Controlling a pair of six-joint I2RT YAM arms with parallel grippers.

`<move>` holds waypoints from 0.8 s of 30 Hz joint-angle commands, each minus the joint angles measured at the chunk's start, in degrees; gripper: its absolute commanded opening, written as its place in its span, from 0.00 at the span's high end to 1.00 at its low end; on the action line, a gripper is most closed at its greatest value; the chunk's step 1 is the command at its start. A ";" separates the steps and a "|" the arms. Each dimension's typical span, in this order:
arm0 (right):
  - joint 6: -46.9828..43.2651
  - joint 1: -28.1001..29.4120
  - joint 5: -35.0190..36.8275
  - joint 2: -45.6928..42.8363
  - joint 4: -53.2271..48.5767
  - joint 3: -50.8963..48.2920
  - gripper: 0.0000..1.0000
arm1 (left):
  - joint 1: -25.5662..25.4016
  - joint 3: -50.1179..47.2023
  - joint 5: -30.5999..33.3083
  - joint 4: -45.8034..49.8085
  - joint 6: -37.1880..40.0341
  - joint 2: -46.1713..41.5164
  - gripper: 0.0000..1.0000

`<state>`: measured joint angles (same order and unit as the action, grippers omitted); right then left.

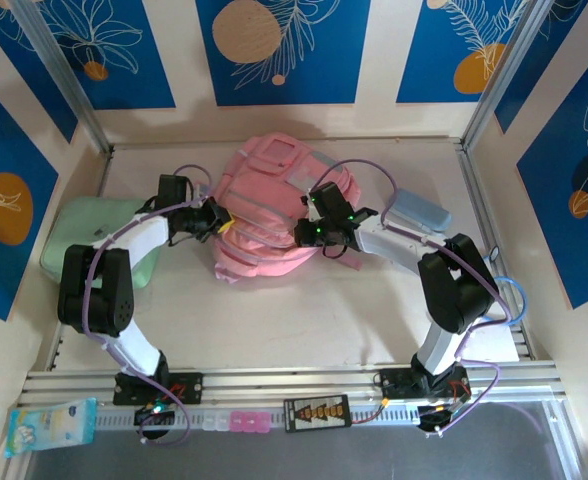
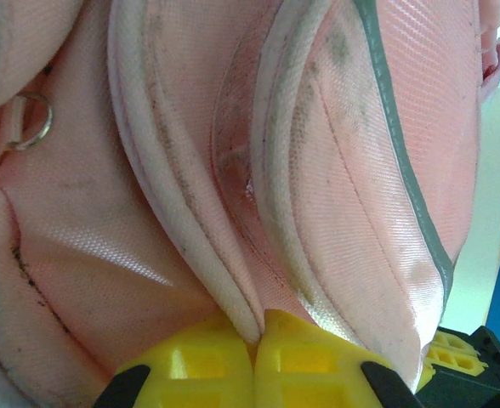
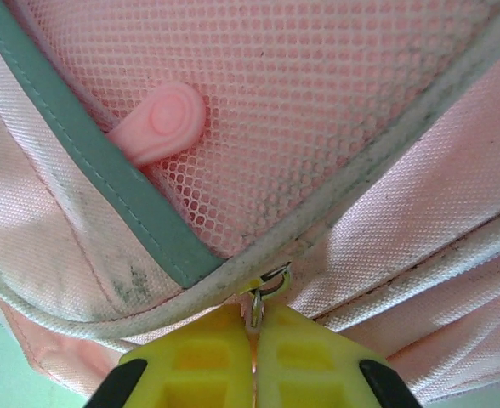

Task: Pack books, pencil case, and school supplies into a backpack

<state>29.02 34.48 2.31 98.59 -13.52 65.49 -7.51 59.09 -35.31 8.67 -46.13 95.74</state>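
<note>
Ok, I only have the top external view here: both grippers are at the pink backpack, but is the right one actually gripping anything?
Observer: Yes. The right wrist view shows the right gripper shut on a metal zipper pull of the backpack.
Operator: And the left?
Observer: The left gripper is shut on a white piped seam of the fabric.
Operator: Anything else near that zipper?
Observer: A pink rubber tab lies on the mesh panel, beside the grey trim.

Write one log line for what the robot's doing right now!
left gripper: shut on backpack piping | right gripper: shut on zipper pull | pencil case: lying right of backpack, not packed
</note>
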 commanded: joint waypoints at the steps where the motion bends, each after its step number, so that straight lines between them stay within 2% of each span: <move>1: -1.91 0.91 -3.82 -3.48 -0.98 -1.12 0.96 | -0.53 -2.79 -0.49 -10.17 -6.58 -2.90 1.00; 6: -6.64 2.16 -5.70 -5.50 -4.98 -2.78 0.97 | -2.45 -9.60 6.40 -24.70 -20.19 -4.85 1.00; 10: -9.31 3.59 -4.98 -5.71 -7.62 -2.50 0.97 | -4.89 -12.11 12.99 -29.21 -24.99 -5.73 1.00; 17: -11.24 8.32 -6.13 -3.10 -7.97 0.68 0.97 | -7.51 -13.56 18.53 -31.39 -28.10 -5.79 1.00; 24: -6.63 10.95 -4.61 0.39 -5.06 5.20 0.95 | -9.61 -13.66 21.68 -29.92 -27.58 -6.01 1.00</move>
<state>20.88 43.75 1.15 98.24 -19.18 68.10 -15.66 45.36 -16.12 -17.80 -73.21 91.55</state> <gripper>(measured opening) 0.058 0.047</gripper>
